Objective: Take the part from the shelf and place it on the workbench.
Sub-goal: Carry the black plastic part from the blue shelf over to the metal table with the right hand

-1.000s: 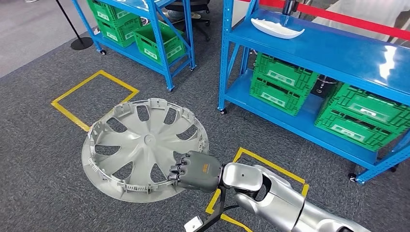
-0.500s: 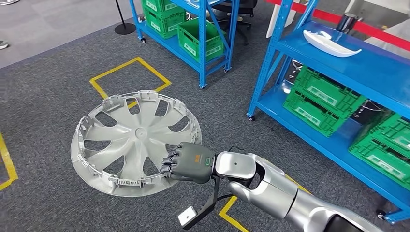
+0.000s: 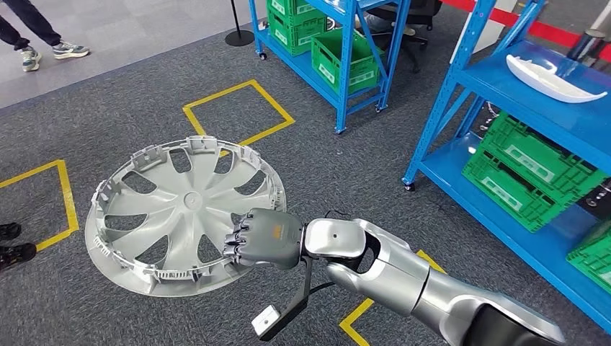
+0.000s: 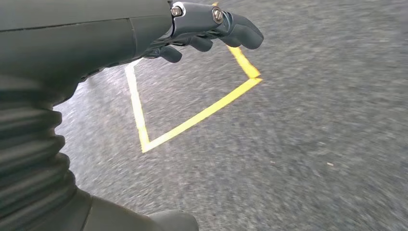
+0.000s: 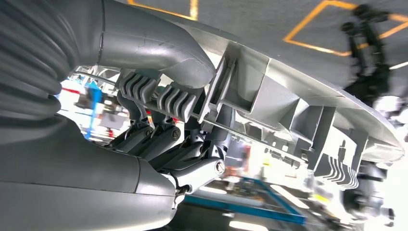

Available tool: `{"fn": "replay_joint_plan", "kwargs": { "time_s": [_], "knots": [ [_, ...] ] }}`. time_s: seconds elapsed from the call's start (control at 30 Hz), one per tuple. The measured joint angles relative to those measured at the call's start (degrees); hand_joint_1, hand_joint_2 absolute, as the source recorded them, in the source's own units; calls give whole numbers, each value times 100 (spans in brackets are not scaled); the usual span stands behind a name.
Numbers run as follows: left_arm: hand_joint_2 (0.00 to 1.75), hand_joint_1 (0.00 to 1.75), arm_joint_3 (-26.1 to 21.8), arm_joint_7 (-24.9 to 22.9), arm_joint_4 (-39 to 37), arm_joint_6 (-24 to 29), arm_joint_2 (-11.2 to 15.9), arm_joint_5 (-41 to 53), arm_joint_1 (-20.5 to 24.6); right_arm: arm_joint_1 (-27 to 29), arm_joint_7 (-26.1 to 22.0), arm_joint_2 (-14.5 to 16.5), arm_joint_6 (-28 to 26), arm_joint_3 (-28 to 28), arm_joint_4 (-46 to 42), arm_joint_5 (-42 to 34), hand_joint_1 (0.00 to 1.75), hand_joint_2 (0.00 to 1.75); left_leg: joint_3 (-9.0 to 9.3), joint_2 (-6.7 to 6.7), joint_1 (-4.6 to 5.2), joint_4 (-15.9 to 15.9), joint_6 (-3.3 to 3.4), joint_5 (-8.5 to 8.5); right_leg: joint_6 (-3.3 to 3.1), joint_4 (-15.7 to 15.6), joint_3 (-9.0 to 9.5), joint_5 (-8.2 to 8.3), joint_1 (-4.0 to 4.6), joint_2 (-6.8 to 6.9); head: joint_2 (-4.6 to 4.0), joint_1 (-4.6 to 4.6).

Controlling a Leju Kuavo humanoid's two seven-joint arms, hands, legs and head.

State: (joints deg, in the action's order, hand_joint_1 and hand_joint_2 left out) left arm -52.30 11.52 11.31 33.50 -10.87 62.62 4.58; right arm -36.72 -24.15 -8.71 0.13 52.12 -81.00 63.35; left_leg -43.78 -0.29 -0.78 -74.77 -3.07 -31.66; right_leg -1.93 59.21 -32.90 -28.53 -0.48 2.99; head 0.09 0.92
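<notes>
A large grey wheel cover [image 3: 180,213] with curved spokes hangs above the carpet, its inner side facing up. My right hand [image 3: 263,238] grips its near rim, fingers curled over the edge. In the right wrist view that hand [image 5: 159,120] clamps a ribbed clip of the wheel cover [image 5: 298,110] between thumb and fingers. My left hand [image 4: 207,29] hangs over the floor with its fingers curled in and nothing in them.
Blue shelving [image 3: 346,43] with green crates [image 3: 344,59] stands ahead, and a second blue rack [image 3: 569,115] at the right carries a white moulded part [image 3: 551,78] and more crates. Yellow tape squares [image 3: 238,112] mark the grey carpet. A person's feet [image 3: 50,50] stand at far left.
The whole view has swung: the shelves slid to the right and a new tape square and a person's feet came in at left. My right hand still holds the wheel cover the same way.
</notes>
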Motion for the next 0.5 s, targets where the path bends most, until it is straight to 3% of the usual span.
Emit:
{"fn": "replay_joint_plan", "kwargs": {
  "time_s": [0.03, 0.1, 0.17, 0.27, 0.33, 0.4, 0.47, 0.5],
  "knots": [
    [175, 0, 0, -55, -1, 1, 3, 8, -6, -26, 2, 22, 21, 26, 3, -1, 175, 175, 154, 39, -2, 281, 1, 169, 9, 2, 12, -12, 1, 71, 0, 1],
    [175, 0, 0, -185, -1, 1, 5, 21, -5, -83, 6, 57, 70, 74, 8, -10, 175, 175, 596, 283, 18, 1094, 32, 487, 51, 9, 46, -50, 26, 201, 0, 3],
    [175, 0, -7, -276, -1, 2, 0, 1, 4, -158, 2, 75, 111, 114, 19, -37, 175, 175, 804, 438, 53, 1516, 115, 588, 107, 12, 66, -77, 64, 307, 0, -12],
    [175, 0, -44, -322, -1, 5, -10, -100, -15, -285, -17, 122, 154, 176, 53, -110, 175, 175, 780, 267, 71, 1551, 244, 605, 206, 15, 92, -110, 57, 409, 0, -31],
    [175, 0, -67, -363, 1, 10, -21, -148, -26, -372, -52, 176, 188, 201, 81, -167, 175, 175, 791, 136, 49, 1582, 319, 637, 264, 297, -9, -306, 24, 158, 0, -39],
    [175, 0, -72, -401, 1, 14, -37, -162, -19, -430, -87, 202, 223, 222, 122, -203, 175, 175, 790, -7, 39, 1590, 360, 653, 281, 1025, -348, -668, 10, -178, 0, -53],
    [175, 0, -81, -415, 0, 14, -50, -166, -19, -446, -95, 206, 240, 254, 161, -212, 175, 175, 785, -181, 44, 1582, 371, 657, 274, 1647, -677, -848, 16, -274, 0, -61],
    [175, 0, -89, -419, -1, 14, -52, -167, -24, -451, -94, 210, 244, 269, 172, -213, 175, 175, 784, -271, 46, 1575, 371, 658, 260, 1674, -716, -777, 19, -285, 0, -62]
  ]
}}
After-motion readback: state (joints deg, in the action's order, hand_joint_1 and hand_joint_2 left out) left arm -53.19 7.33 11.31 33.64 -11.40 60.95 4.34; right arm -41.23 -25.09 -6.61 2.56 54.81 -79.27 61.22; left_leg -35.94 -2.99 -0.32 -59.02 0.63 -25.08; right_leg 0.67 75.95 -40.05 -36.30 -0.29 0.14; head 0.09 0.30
